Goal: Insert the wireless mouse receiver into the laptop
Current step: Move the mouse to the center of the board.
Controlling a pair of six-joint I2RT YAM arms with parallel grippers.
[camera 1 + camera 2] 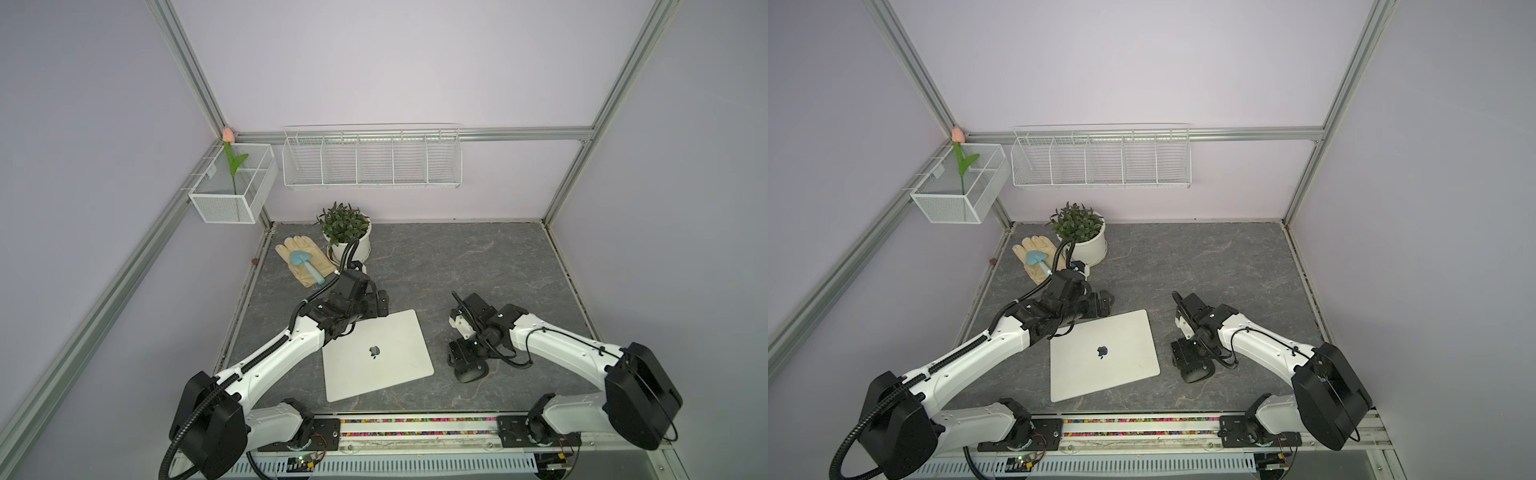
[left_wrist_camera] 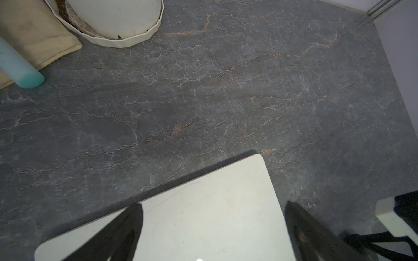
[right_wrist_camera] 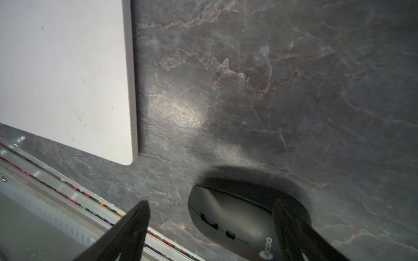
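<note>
Down by the front edge of the desk [image 1: 478,266], about midway along, lies the laptop [image 1: 395,340], lid closed, flat and turned a little askew, logo facing up in both top views. The left gripper [image 1: 380,305] hangs above the laptop's far edge, around its middle, jaws spread wide and holding nothing. In the left wrist view its black fingers [image 2: 117,232] frame the pale lid. Over to the right, near the laptop but clear of it, sits the black mouse [image 1: 471,374], and the right gripper [image 3: 210,203] is poised just above it, jaws wide too, nothing gripped. The receiver itself I can't pick out in any view. Up in the far left corner stand a plant pot [image 1: 347,241] and a glove [image 1: 286,249] with a blue trowel [image 1: 297,258] on it.
</note>
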